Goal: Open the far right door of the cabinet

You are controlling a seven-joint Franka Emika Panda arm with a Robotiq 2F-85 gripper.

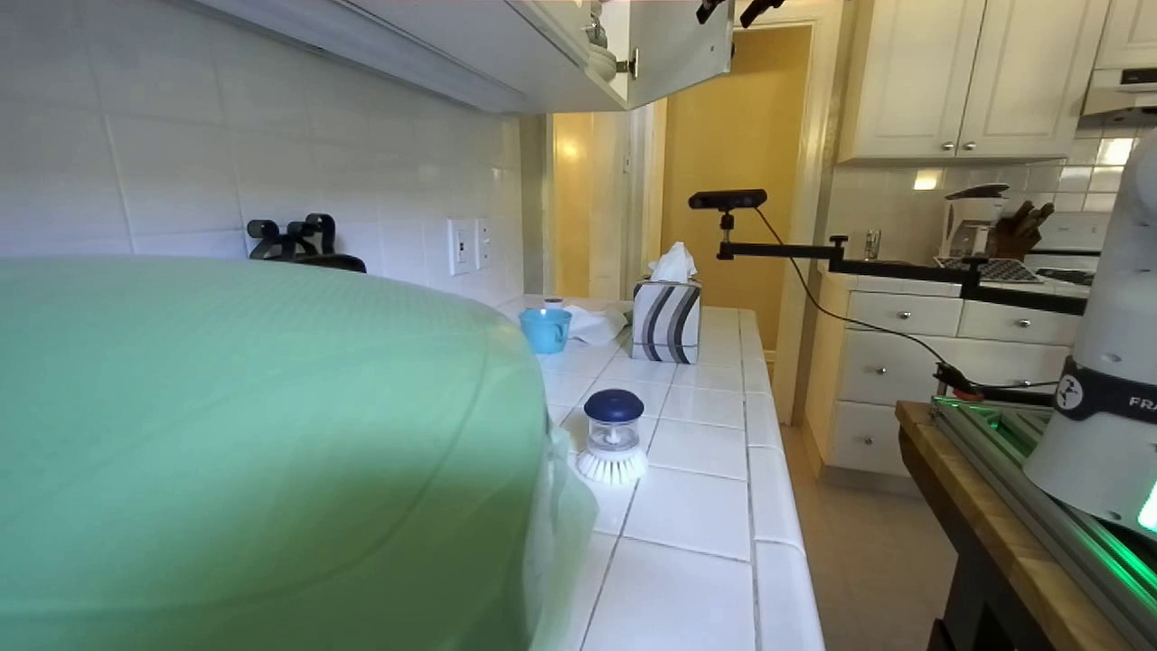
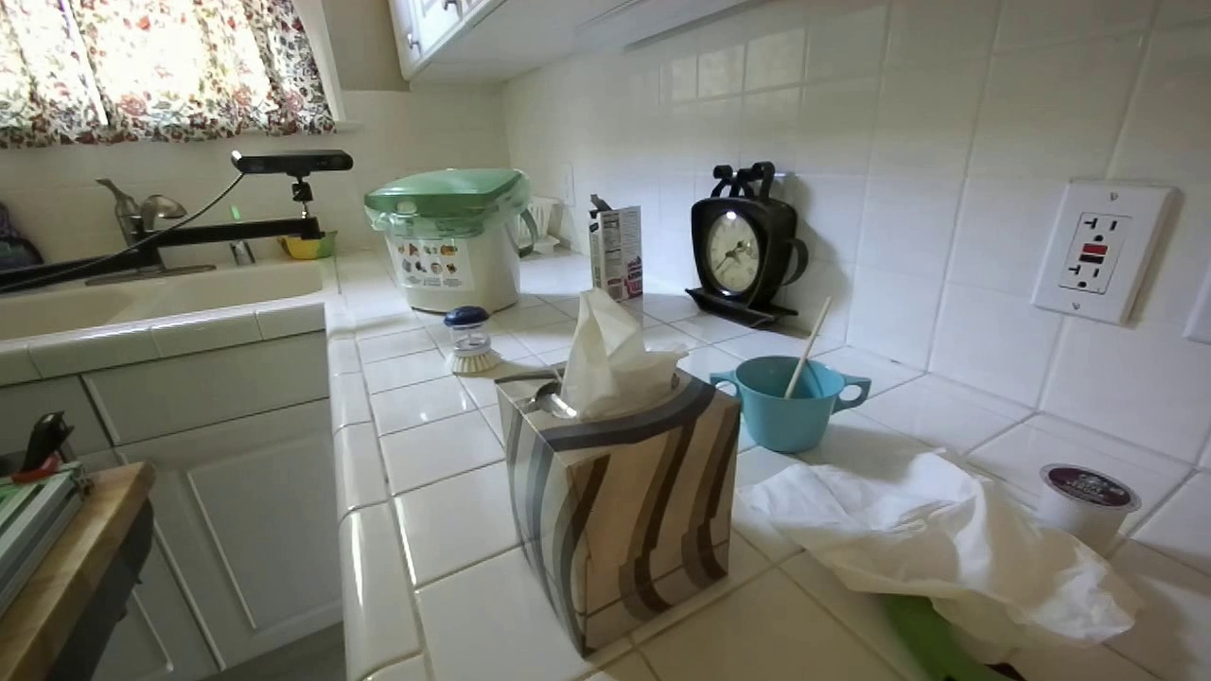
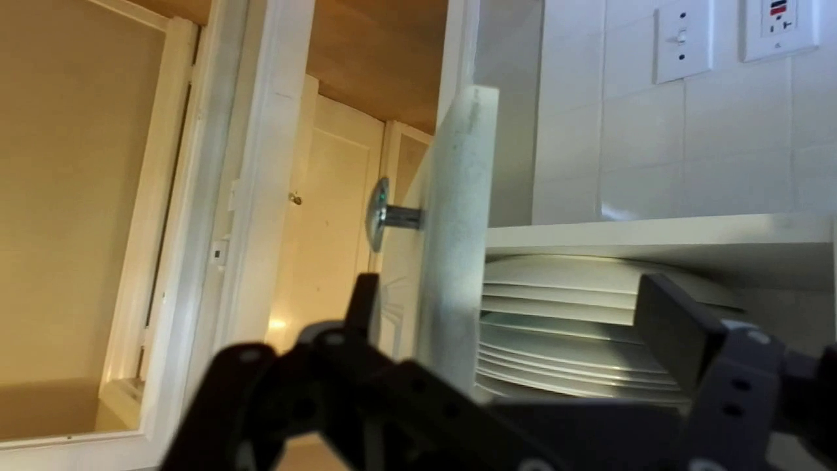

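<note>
The far right door [image 1: 680,50] of the cabinet [image 1: 452,50] stands swung open in an exterior view, its hinge and some dishes showing inside. In the wrist view the door's edge [image 3: 458,229] runs upward, with its round metal knob [image 3: 378,214] on the outer face. The cabinet bottom [image 3: 654,232] shows beside it. My gripper [image 3: 510,288] is open. One finger is on the knob side of the door, the other on the inner side in front of the plates. Only its dark fingertips [image 1: 739,11] show at the top of an exterior view. Whether a finger touches the door is unclear.
Stacked plates [image 3: 575,347] fill the cabinet behind the inner finger. Below on the counter are a tissue box [image 2: 624,511], a blue cup [image 2: 790,416], a brush [image 1: 613,434], a black clock [image 2: 743,251] and a green-lidded bin [image 2: 454,246]. A camera arm [image 1: 786,251] juts toward the counter.
</note>
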